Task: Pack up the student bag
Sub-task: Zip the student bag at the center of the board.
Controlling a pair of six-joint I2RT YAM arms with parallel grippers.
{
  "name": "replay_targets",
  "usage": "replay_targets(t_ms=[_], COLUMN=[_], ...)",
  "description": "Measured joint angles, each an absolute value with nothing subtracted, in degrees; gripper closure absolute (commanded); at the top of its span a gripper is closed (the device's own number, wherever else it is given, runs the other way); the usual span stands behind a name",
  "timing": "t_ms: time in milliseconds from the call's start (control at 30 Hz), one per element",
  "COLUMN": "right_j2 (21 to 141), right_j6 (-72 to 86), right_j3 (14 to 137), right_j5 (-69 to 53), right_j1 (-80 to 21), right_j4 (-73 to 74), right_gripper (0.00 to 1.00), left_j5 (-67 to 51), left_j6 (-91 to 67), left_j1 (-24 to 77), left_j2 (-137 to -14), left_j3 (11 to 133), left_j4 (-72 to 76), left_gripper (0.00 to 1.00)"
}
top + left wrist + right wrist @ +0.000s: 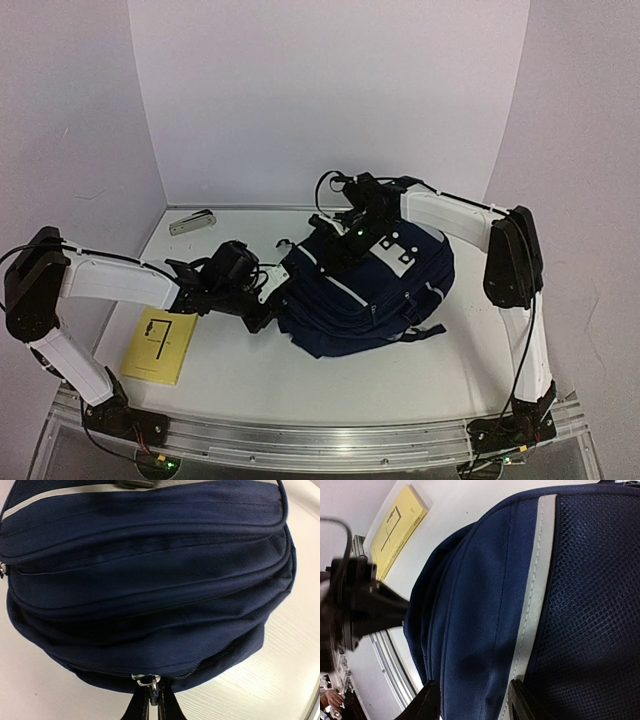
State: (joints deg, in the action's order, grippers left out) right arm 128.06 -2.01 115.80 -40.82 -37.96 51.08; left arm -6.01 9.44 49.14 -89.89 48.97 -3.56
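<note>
Left pincer [151, 705] is pinching the zip pull [148, 681] of the seemingly soft, sagging student bag [150, 580]; right pincer [472, 700], half open, is straddling its fabric.

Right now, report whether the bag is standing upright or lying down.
Lying down: student bag rests flat on table, white patch facing up.

1. The student bag [370, 295] was dark navy throughout.
2. A pale grey stripe [535, 605] with lighter stitching ran beside a navy mesh panel [592, 605] of fine honeycomb weave.
3. The white patch [397, 250] bore small black marks.
4. The zip pull [148, 681] was silver.
5. The booklet [160, 345] was yellow with thin dark line markings.
6. The table [300, 380] was white, faintly grained.
7. The left arm [110, 280] and right arm [455, 220] were white with black joints.
8. A small flat object [192, 222] was silver-grey.
</note>
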Motion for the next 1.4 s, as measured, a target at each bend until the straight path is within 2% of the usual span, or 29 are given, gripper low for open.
replay_targets(t_ms=[300,600,1067,1233,1400], right_j2=[129.7,130.8,132.2,132.3,132.5], right_j6=[1.0,2.0,3.1,3.3,3.3], right_j3=[117.8,119.3,120.7,120.9,120.9], right_j5=[-42.1,-42.3,-43.4,-43.4,-43.4], right_j1=[-37.7,-37.4,-37.7,-37.7,-37.5], right_j4=[51.5,51.5,50.7,50.6,50.7], right_gripper=[0.54,0.54,0.55,0.55,0.55], left_j5=[-2.5,-0.9,-1.3,-1.9,1.6], left_j6=[7.2,3.9,-6.5,-12.0,-17.8], left_j1=[56.7,65.2,66.1,68.5,71.8], left_j2=[-90.9,-101.9,-95.5,-104.2,-111.3], left_j3=[50.5,58.8,53.0,63.5,71.7], left_j4=[-6.5,-4.2,-1.5,-4.8,-5.4], left_gripper=[0.97,1.00,0.97,0.99,0.96])
